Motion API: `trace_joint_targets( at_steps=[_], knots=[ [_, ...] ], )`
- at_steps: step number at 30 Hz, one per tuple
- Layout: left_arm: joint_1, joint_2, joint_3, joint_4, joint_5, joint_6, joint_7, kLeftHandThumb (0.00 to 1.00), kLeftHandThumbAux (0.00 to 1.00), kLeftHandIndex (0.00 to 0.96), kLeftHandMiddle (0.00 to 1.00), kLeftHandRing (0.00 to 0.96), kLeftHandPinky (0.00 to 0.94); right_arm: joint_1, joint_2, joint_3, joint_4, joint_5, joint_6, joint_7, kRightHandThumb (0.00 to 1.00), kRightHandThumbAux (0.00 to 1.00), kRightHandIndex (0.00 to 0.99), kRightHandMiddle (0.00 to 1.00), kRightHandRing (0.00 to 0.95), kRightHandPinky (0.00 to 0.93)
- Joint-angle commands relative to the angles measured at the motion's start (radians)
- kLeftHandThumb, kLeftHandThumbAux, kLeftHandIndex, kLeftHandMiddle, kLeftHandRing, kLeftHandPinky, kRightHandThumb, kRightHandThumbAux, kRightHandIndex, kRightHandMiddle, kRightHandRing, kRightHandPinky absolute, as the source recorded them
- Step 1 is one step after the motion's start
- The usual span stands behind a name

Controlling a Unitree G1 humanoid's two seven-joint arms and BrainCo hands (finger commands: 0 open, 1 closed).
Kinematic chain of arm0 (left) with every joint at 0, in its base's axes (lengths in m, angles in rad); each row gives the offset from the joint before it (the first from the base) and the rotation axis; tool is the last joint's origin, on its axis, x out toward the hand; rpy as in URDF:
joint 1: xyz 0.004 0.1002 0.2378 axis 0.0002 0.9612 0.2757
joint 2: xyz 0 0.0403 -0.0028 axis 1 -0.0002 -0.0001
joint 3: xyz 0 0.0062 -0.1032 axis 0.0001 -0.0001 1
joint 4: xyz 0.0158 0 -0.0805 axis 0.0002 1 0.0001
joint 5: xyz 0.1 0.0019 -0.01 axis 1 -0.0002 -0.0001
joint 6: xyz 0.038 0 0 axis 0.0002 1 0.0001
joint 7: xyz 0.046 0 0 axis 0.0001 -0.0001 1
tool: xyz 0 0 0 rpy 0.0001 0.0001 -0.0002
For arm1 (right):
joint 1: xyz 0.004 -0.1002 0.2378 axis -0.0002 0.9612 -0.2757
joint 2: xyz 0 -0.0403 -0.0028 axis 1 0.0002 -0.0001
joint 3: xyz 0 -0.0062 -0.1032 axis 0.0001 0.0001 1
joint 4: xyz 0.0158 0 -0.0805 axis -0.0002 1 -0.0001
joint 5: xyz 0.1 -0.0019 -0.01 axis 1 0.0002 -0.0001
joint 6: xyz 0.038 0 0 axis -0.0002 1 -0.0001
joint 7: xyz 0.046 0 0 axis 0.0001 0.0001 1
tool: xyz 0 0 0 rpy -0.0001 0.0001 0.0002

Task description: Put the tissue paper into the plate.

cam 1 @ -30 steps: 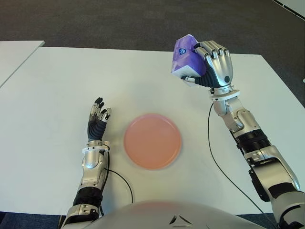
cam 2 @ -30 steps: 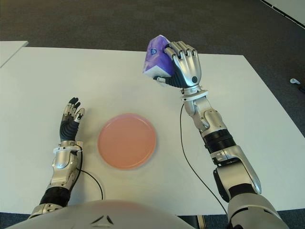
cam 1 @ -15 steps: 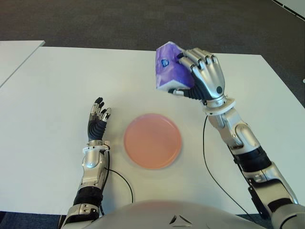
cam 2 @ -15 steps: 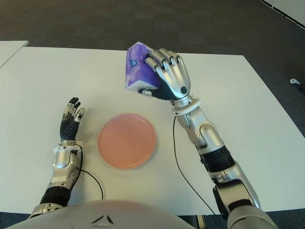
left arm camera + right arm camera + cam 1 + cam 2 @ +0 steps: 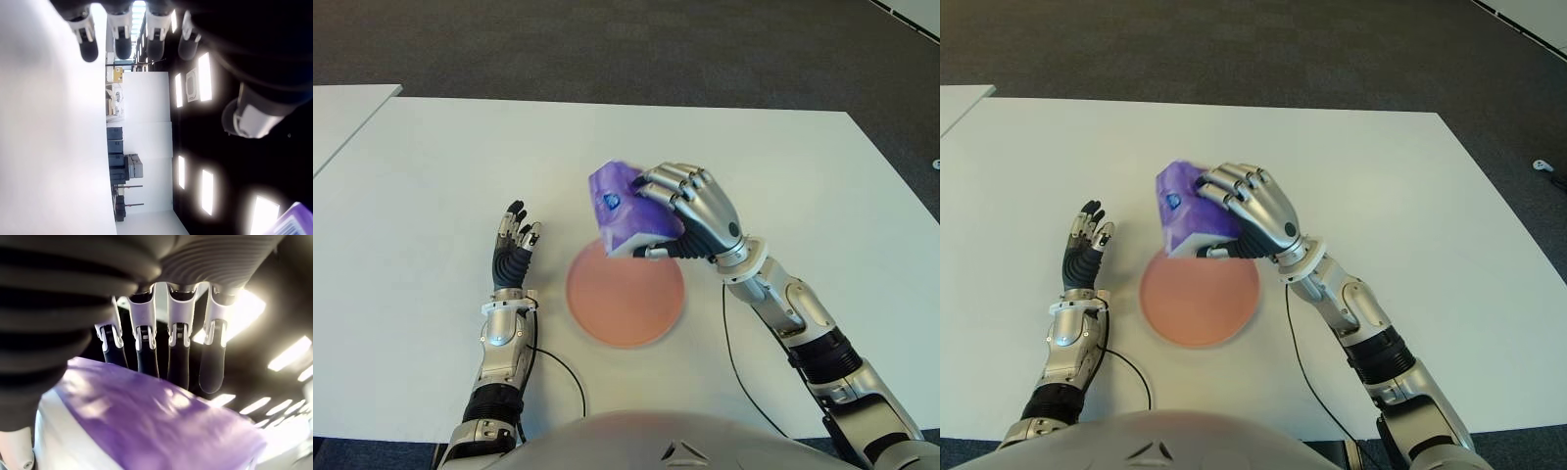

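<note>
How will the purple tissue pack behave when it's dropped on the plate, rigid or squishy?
Probably squishy: the tissue pack looks dented under the right hand fingers. Likely light, since one hand holds it above the plate. It may slump or tip on landing.

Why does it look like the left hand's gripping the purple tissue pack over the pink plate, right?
No, the right hand grips the purple tissue pack, over the pink plate's far edge. The eye views show it; the left hand shows open beside the plate's left.

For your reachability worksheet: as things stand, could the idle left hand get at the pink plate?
Probably yes. The left hand shows open just left of the plate, with bare table between; the right hand holds the tissue pack over the plate's far edge.
</note>
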State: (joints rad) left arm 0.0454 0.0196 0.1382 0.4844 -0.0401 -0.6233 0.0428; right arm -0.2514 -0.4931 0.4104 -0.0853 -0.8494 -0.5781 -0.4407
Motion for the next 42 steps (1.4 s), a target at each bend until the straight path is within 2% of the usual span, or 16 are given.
trace_joint_targets(
  at_steps=[1,10,18,29,42],
  knots=[
    [0.055,-0.011,-0.005,0.076,0.014,0.013,0.003,0.000,0.515,0.000,0.000,0.000,0.000,0.013,0.012,0.011,0.017,0.014,-0.066,0.020,0.854,0.679,0.397,0.539,0.835,0.831],
    [0.055,-0.015,-0.005,0.076,0.014,0.020,0.008,0.000,0.523,0.000,0.000,0.000,0.000,0.038,0.000,0.006,0.018,-0.007,-0.116,0.091,0.852,0.679,0.396,0.539,0.823,0.808],
    [0.056,-0.016,-0.006,0.080,0.022,0.010,0.014,0.000,0.521,0.000,0.000,0.000,0.000,0.039,-0.028,0.014,0.050,-0.082,-0.120,0.131,0.853,0.679,0.398,0.542,0.818,0.809],
    [0.054,-0.014,-0.006,0.086,0.013,0.011,0.007,0.000,0.518,0.000,0.000,0.000,0.000,0.055,-0.009,0.063,0.126,-0.193,-0.093,0.097,0.852,0.679,0.399,0.542,0.809,0.809],
    [0.064,-0.011,-0.006,0.073,0.016,0.012,0.008,0.000,0.517,0.000,0.000,0.000,0.000,0.054,0.006,0.084,0.171,-0.188,-0.084,0.095,0.853,0.678,0.400,0.544,0.815,0.815]
  ],
)
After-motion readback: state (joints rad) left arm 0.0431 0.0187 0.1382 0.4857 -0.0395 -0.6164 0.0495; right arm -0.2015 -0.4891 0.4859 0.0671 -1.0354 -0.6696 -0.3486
